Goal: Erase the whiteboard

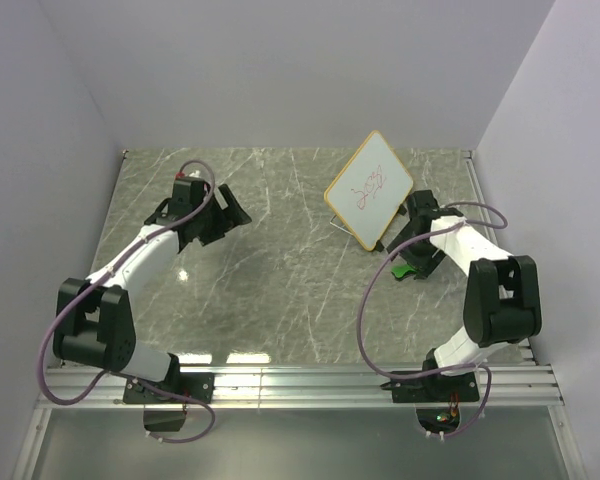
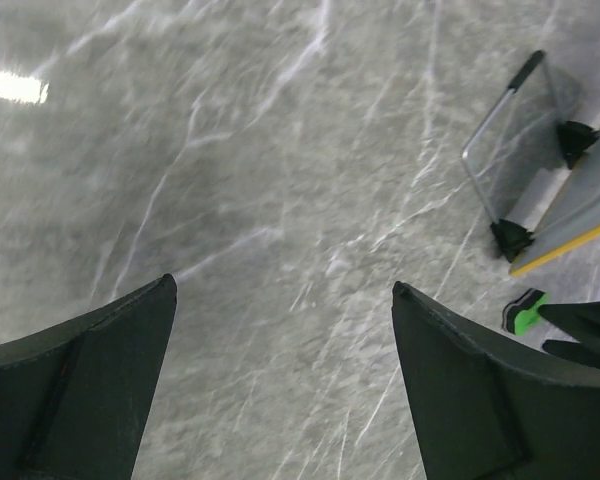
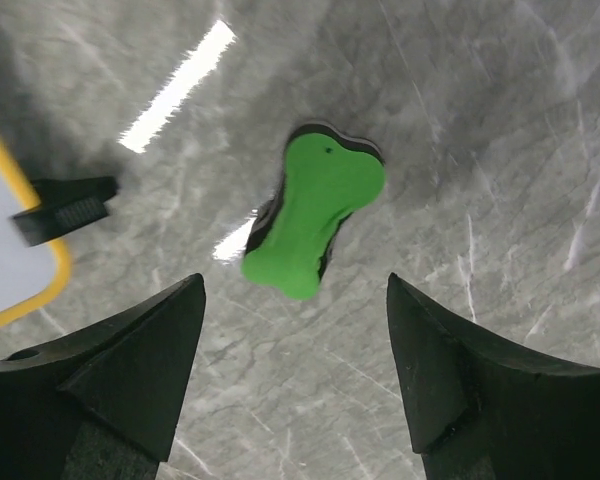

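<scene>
The whiteboard [image 1: 370, 189], yellow-framed with red scribbles, stands tilted on its thin dark stand [image 2: 500, 125] at the back right of the table. A green bone-shaped eraser [image 3: 315, 215] with a black underside lies flat on the marble just in front of my right gripper [image 3: 295, 290], which is open and empty above it. A corner of the whiteboard [image 3: 10, 240] shows at the left of the right wrist view. My left gripper [image 2: 285, 295] is open over bare marble at the back left, far from the board; the eraser [image 2: 525, 312] shows at its view's right edge.
The table is grey marble [image 1: 280, 270] with walls close on the left, back and right. An aluminium rail [image 1: 300, 385] runs along the near edge by the arm bases. Cables loop off both arms.
</scene>
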